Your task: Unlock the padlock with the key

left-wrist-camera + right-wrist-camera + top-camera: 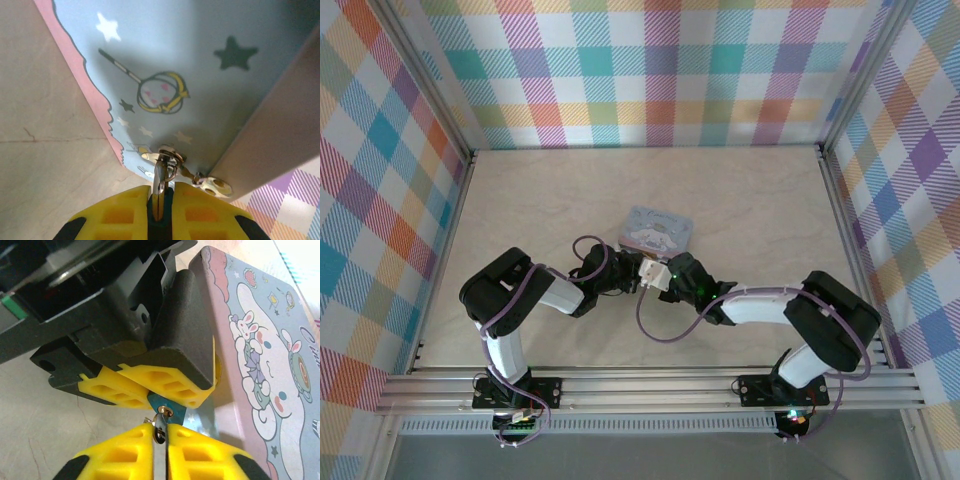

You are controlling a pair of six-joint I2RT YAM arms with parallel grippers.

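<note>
The tiny blue padlock [171, 408] sits at the front wall of the light-blue cartoon tin [657, 228]. My left gripper [150, 391] comes in from above in the right wrist view, shut on the padlock. In the left wrist view its yellow fingers [120, 212] pinch a silver metal part [160, 175] that runs up to the tin's clasp [167, 152]. My right gripper [160, 426] is shut on the silver key [159, 436], and the key's tip meets the padlock's brass keyhole. In the top view the left gripper [620, 275] and the right gripper [670, 275] meet nose to nose just in front of the tin.
The tin [260, 360] lies flat on the beige table [540, 200], just behind both grippers. A small brass tab with two holes [218, 186] hangs beside the clasp. Plaid walls [650, 70] close in the back and both sides.
</note>
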